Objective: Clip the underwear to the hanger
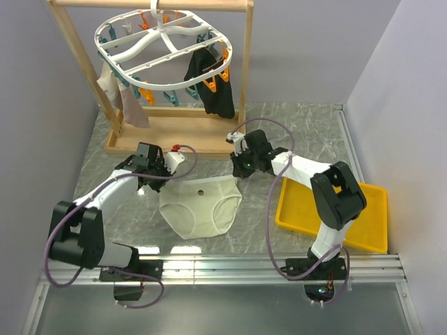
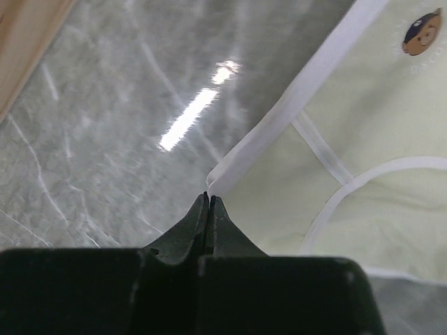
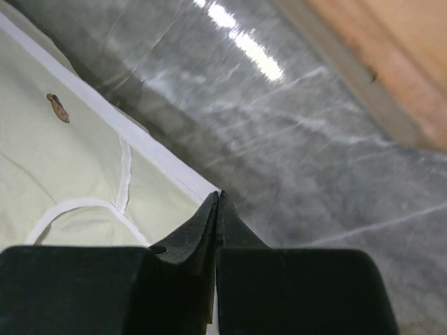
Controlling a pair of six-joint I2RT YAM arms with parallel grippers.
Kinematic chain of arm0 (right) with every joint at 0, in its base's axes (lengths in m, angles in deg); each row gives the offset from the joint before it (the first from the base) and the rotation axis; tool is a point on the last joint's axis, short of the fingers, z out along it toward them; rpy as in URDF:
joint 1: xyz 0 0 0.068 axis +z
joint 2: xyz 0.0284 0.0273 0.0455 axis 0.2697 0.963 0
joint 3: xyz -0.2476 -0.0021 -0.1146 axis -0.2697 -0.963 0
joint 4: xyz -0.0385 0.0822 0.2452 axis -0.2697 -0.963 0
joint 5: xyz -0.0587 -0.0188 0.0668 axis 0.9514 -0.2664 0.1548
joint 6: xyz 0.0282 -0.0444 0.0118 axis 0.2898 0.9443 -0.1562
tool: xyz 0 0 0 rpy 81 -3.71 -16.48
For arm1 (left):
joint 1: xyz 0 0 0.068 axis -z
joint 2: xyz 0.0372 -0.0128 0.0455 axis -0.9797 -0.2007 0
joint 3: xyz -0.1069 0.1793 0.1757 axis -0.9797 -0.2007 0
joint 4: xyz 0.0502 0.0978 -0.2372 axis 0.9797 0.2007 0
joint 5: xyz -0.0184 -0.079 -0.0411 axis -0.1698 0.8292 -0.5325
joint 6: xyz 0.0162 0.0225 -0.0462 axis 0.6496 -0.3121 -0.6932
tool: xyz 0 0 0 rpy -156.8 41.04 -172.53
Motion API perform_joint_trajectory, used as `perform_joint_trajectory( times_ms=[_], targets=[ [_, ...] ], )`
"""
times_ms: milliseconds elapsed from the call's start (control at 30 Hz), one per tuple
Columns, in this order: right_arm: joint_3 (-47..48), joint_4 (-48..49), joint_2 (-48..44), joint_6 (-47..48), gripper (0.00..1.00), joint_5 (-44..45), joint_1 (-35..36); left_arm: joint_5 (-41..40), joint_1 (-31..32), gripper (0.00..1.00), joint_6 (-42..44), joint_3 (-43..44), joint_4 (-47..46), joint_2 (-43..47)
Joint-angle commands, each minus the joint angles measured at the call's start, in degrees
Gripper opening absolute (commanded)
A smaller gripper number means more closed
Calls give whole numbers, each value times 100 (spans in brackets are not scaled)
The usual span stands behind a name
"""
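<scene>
The underwear (image 1: 199,206) is a pale cream brief lying flat on the grey table, waistband toward the rack, with a small brown spot (image 1: 200,188) near the band. My left gripper (image 1: 167,179) is shut on the waistband's left corner, and my right gripper (image 1: 241,173) is shut on its right corner. In the left wrist view the jaws (image 2: 209,197) meet at the fabric's corner, with the underwear (image 2: 349,174) spreading to the right. In the right wrist view the gripper (image 3: 218,194) pinches the white band, and the underwear (image 3: 63,174) lies to the left. The white hanger (image 1: 164,45) with teal and orange clips hangs from the rack above.
A wooden rack (image 1: 174,143) stands at the back of the table. A black garment (image 1: 213,84) and a beige-pink cloth (image 1: 129,105) hang from the hanger's clips. A yellow tray (image 1: 377,192) sits at the right beside my right arm.
</scene>
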Motion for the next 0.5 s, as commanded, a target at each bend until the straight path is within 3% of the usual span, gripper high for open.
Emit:
perform_joint_trajectory(
  times_ms=[0,133,167,200,233,300,333,400,433,467],
  targets=[
    [497,474,301,-245,0,319,-88,-105,-239,1,33,41,-847,-276],
    [691,562,557,-509,0,574,-106,70,-310,2,-55,138,-1199,-646],
    [717,562,609,-579,2,592,-115,105,-310,7,-64,207,-1243,-690],
    [752,544,619,-606,24,644,-132,106,-310,11,-168,252,-1279,-734],
    [762,518,584,-676,33,645,-158,123,-318,20,-213,357,-1253,-795],
    [735,465,461,-703,47,627,-202,246,-327,29,-196,436,-1113,-770],
    [718,439,269,-703,51,644,-229,281,-327,40,-187,393,-1008,-586],
    [691,325,31,-703,61,592,-308,509,-345,51,-56,270,-937,-296],
    [700,272,-83,-685,63,540,-334,606,-345,60,15,139,-832,53],
    [744,211,-319,-676,64,513,-360,755,-345,62,85,103,-718,222]
  ],
)
